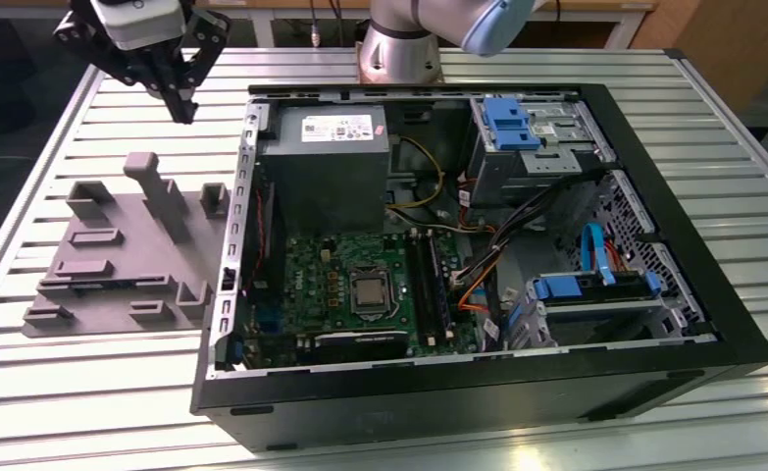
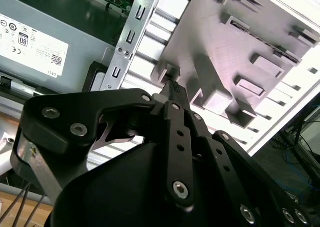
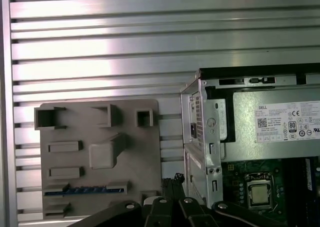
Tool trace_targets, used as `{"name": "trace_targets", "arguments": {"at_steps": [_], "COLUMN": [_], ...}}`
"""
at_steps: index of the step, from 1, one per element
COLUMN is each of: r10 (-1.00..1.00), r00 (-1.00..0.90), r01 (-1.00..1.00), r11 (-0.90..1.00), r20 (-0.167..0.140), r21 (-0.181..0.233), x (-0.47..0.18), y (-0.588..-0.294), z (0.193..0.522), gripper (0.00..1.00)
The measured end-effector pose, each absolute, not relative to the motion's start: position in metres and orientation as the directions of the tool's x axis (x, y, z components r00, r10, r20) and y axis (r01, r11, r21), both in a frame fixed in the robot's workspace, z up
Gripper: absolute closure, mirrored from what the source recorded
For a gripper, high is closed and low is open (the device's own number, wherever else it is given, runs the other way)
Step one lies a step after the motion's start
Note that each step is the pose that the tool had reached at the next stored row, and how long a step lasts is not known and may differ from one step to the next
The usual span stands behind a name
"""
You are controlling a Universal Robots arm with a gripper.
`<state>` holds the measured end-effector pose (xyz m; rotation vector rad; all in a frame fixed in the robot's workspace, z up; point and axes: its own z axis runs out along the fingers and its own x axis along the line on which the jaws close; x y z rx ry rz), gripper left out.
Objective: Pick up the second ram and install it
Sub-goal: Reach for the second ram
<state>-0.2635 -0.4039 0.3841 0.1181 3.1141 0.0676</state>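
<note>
Broadly, slatted metal table (image 1: pixel 82 378) under everything. Next, open black computer case (image 1: pixel 488 397) lying on its side, interior facing up, toward the exterior view's right. Robot arm base (image 1: pixel 403 44) at the table's far edge, behind the case.

Grey moulded fixture tray (image 1: pixel 122 250) flat on the table, just beside the case on the exterior view's left; also in both wrist views (image 3: pixel 75 167) (image 2: pixel 210 32). Grey power supply (image 1: pixel 325 167) in the case's far corner, nearest the tray. Green motherboard (image 1: pixel 312 265) below it, CPU socket (image 1: pixel 368 291) near the middle, long black slots (image 1: pixel 426 280) alongside. Blue drive brackets (image 1: pixel 508 123) at the case's right side.

Gripper (image 1: pixel 183 110) hanging in the air over the far end of the tray, well apart from it; fingertips pressed together to a point, nothing between them, same in both wrist views (image 2: pixel 172 87) (image 3: pixel 172 179).

Second ram (image 3: pixel 85 190) standing on edge in a long slot of the tray, seen as a thin blue-green strip; same strip in the exterior view (image 1: pixel 89 286), at the tray's near end. Not touched by the gripper.
</note>
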Motion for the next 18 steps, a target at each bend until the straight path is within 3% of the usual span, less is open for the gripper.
{"name": "trace_targets", "arguments": {"at_steps": [18], "r10": [0.076], "r00": [-0.997], "r01": [0.075], "r11": [0.996], "r20": [-0.023], "r21": [0.044], "x": [-0.274], "y": [-0.404], "z": [0.383], "gripper": [0.89]}}
